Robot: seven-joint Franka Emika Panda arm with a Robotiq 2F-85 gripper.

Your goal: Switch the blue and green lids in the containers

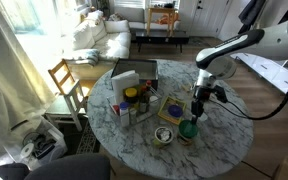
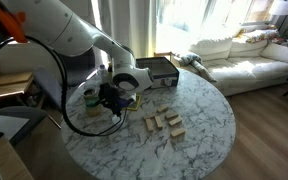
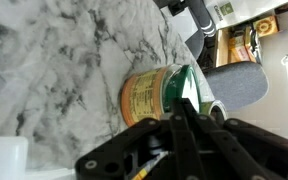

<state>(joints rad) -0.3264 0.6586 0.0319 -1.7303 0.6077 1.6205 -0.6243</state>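
A jar with a yellow label (image 3: 144, 95) and a green lid (image 3: 189, 85) stands on the marble table; it also shows in both exterior views (image 1: 188, 128) (image 2: 91, 97). My gripper (image 3: 180, 108) hangs just above and beside this jar, fingers closed on something thin; it also shows in both exterior views (image 1: 197, 100) (image 2: 109, 98). A second round container (image 1: 164, 135) with a pale top stands next to the green-lidded jar. I can make out a blue lid.
The round marble table (image 1: 214, 150) also holds wooden blocks (image 2: 164, 122), a dark box (image 2: 156, 68) and bottles (image 1: 132, 100). A wooden chair (image 1: 66, 78) and a grey seat (image 3: 234, 85) stand beside the table.
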